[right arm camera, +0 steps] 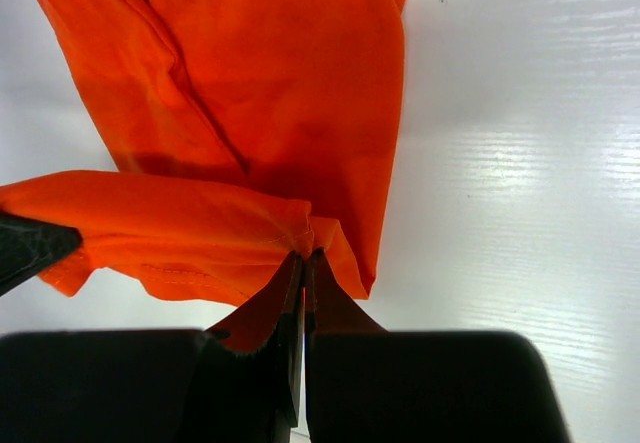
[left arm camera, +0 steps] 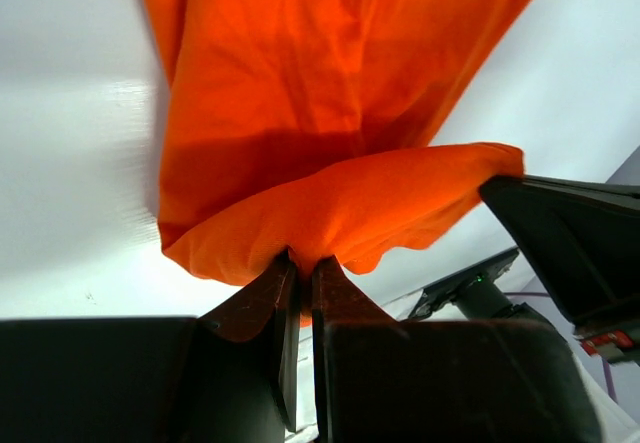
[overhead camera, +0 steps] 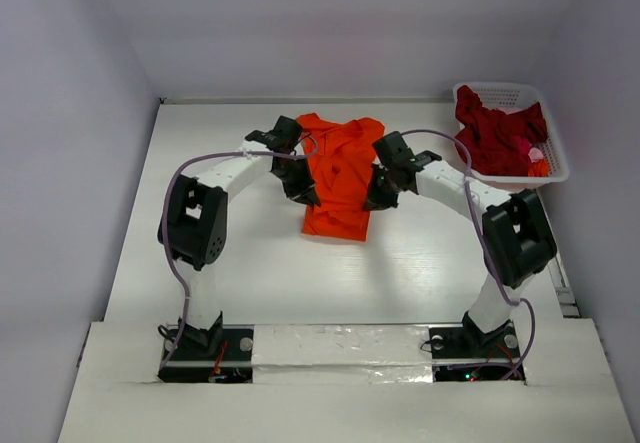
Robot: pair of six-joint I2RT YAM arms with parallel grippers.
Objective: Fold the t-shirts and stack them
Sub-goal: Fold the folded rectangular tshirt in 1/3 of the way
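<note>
The bright orange t-shirt (overhead camera: 338, 175) lies lengthwise in the middle of the white table. My left gripper (overhead camera: 308, 198) is shut on its left edge and my right gripper (overhead camera: 372, 201) is shut on its right edge, both near the shirt's lower half. In the left wrist view the orange cloth (left arm camera: 330, 113) is pinched and lifted between my left gripper's (left arm camera: 303, 261) tips. In the right wrist view the cloth (right arm camera: 250, 103) is pinched by my right gripper (right arm camera: 305, 254), a hemmed fold hanging left. A dark crimson t-shirt (overhead camera: 495, 138) lies crumpled in the basket.
The white latticed basket (overhead camera: 556, 168) stands at the table's back right and also holds a small pink and orange item (overhead camera: 536, 158). White walls enclose the table on the left, back and right.
</note>
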